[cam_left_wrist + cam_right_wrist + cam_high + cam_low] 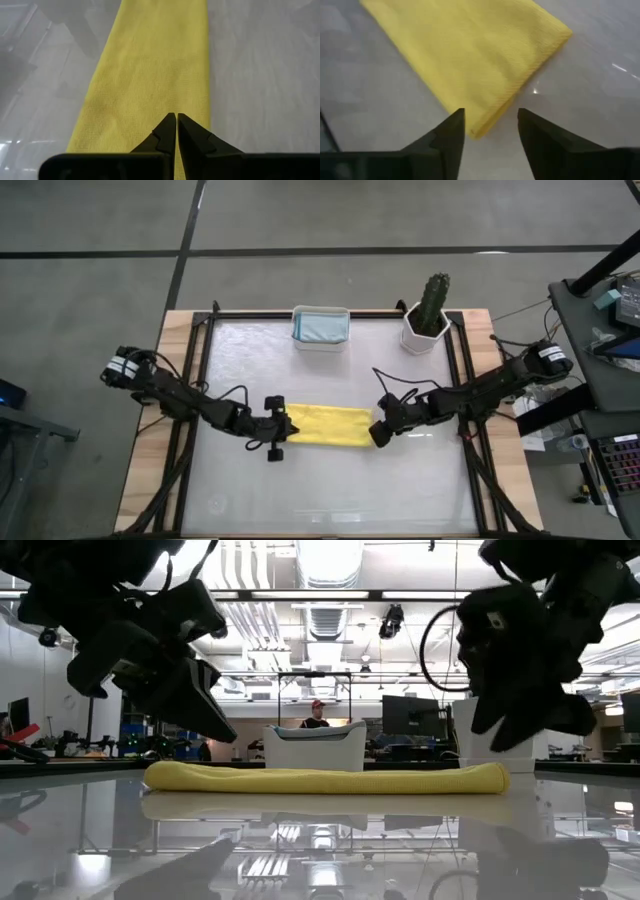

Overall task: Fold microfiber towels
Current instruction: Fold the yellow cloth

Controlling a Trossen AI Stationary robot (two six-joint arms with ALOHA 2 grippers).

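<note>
yellow towel [326, 425] lies mid-bench, long axis left-right; left gripper [282, 430] pinched together at its left end, right gripper [378, 432] jaws apart straddling the right corner, not equally close to the cactus pot

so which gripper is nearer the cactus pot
Right. The right gripper sits at the yellow towel's right end, on the same side of the table as the cactus pot; the left gripper is at the towel's left end, farther off.
</note>
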